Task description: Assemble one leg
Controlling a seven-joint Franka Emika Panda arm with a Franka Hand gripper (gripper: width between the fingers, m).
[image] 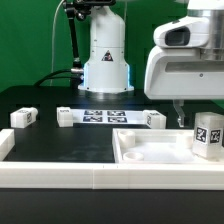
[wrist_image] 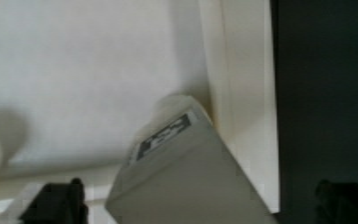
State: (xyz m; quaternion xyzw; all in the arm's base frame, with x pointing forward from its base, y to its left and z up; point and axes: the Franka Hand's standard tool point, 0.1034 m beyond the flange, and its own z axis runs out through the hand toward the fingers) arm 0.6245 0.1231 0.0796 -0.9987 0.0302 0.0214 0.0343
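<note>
A leg (image: 207,135), a small white block with a black-and-white tag, stands on the right part of the large white board with a raised rim (image: 150,152). In the wrist view the leg (wrist_image: 185,160) lies next to the board's rim (wrist_image: 243,90). It sits between my two dark fingertips (wrist_image: 55,200) with a gap on each side. My gripper (image: 192,118) hangs just above and behind the leg, and it (wrist_image: 197,205) is open. Three more legs (image: 24,117), (image: 64,117), (image: 154,118) lie on the black table.
The marker board (image: 105,116) lies in the middle of the table in front of the robot base (image: 105,60). A white bar (image: 90,182) runs along the front edge, with a white end piece (image: 5,145) at the exterior view's left.
</note>
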